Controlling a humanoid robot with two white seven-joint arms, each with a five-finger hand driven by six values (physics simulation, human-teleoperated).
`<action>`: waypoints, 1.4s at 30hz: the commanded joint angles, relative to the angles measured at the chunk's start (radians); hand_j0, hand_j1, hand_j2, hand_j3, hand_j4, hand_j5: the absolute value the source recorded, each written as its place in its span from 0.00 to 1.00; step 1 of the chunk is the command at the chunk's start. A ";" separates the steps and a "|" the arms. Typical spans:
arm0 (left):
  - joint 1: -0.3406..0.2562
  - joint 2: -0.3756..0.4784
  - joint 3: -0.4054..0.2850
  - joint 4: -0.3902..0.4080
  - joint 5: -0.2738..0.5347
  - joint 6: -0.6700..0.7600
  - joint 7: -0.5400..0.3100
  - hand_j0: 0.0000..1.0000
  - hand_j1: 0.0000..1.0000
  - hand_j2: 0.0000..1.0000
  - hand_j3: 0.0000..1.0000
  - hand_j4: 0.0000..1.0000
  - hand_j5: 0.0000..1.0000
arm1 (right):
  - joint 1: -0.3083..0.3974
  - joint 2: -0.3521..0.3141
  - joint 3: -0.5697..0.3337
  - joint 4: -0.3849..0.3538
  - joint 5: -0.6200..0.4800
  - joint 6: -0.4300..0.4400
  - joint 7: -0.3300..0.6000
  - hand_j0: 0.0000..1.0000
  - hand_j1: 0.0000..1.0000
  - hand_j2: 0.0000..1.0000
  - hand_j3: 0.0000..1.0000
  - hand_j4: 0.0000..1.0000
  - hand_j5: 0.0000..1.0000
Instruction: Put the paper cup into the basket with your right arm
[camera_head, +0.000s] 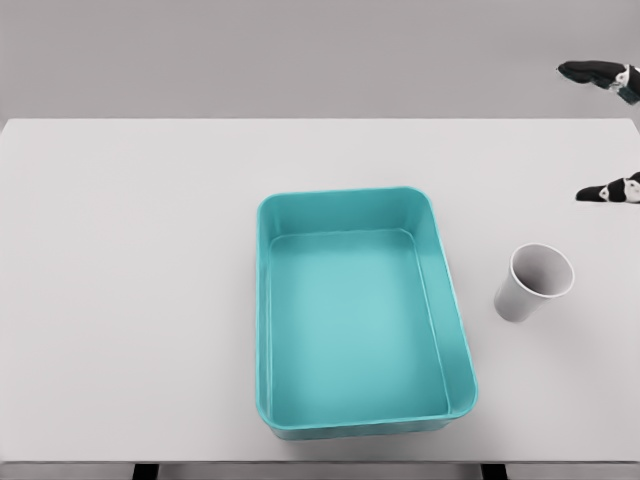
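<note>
A white paper cup (534, 283) stands upright on the table, just to the right of the teal basket (455, 300) and apart from it. The basket is a rectangular tub with nothing inside. Only part of my right hand (585, 132) shows, at the right edge of the head view. One black fingertip (598, 72) is high and a second fingertip (606, 191) is lower, spread wide apart. The hand is open, holds nothing, and sits beyond and to the right of the cup. The rest of the hand and arm are cut off by the frame.
The white table (130, 280) runs the full width of the view, with its far edge near the top and its front edge at the bottom. A grey wall is behind it.
</note>
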 joint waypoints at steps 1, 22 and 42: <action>0.000 0.000 0.000 0.000 0.000 0.000 0.000 1.00 1.00 1.00 1.00 1.00 1.00 | 0.003 0.004 -0.016 0.000 -0.133 0.111 0.000 1.00 1.00 1.00 1.00 1.00 1.00; 0.000 0.000 0.000 0.000 0.000 0.000 0.000 1.00 1.00 1.00 1.00 1.00 1.00 | 0.405 0.005 -0.098 0.050 -0.204 0.116 0.000 1.00 1.00 1.00 1.00 1.00 1.00; 0.000 0.000 0.000 0.000 0.000 0.000 0.000 1.00 1.00 1.00 1.00 1.00 1.00 | 0.437 0.228 -0.049 0.271 -0.189 0.073 0.000 1.00 1.00 1.00 1.00 1.00 1.00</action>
